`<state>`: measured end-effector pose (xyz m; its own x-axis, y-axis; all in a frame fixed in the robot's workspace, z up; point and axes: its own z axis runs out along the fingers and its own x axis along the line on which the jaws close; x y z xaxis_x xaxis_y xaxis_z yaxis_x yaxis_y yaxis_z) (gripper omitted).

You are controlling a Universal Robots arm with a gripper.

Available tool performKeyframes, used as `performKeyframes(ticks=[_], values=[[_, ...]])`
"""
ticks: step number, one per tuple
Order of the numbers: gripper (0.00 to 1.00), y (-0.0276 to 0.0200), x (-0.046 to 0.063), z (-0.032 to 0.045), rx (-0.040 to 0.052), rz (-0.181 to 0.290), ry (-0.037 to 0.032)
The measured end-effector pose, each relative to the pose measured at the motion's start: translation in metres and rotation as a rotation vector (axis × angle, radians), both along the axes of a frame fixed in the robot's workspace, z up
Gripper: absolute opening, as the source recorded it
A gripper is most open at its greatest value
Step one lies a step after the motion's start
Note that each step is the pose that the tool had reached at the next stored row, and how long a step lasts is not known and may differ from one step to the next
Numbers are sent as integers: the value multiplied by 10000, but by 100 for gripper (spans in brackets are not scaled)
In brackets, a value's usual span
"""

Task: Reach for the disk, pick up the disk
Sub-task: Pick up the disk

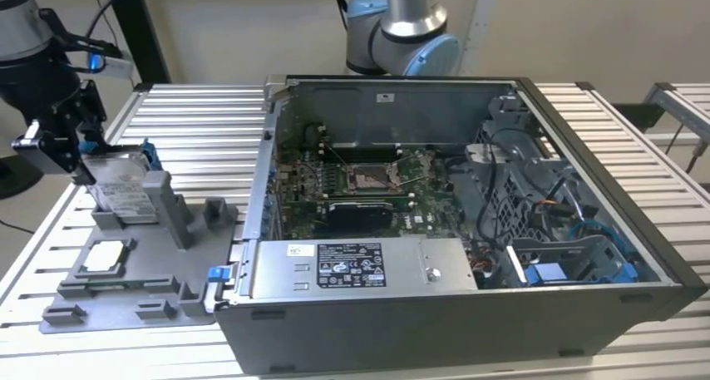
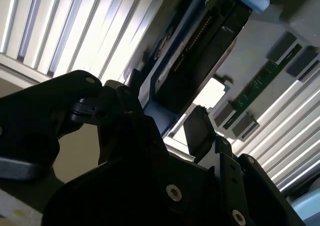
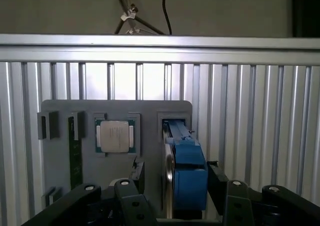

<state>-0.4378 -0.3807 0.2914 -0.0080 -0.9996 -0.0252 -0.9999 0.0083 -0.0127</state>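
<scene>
The disk [image 1: 125,195] stands on edge in a slot of the grey holder plate [image 1: 122,301], at the exterior view's left, its silver face and white label showing. In the first wrist view I look along its blue carrier edge [image 3: 189,171]. My gripper [image 1: 95,165] is at the disk's upper end, open. Its two black fingers [image 3: 138,176] straddle the disk, one on each side, with a small gap on each side. In the second wrist view the disk's dark side [image 2: 195,60] lies just past a finger pad [image 2: 200,131].
A white-topped square chip [image 1: 106,255] lies on the same plate, close to the disk [image 3: 115,136]. A green memory strip [image 3: 75,151] stands in another slot. The open computer case [image 1: 444,230] sits right beside the plate. Another arm's base [image 1: 400,31] stands behind the case.
</scene>
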Motion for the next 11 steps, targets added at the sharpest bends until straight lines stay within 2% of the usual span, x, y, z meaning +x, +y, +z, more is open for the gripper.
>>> performKeyframes(ticks=[11], values=[[100, 4, -3, -164, 56, -38, -31]])
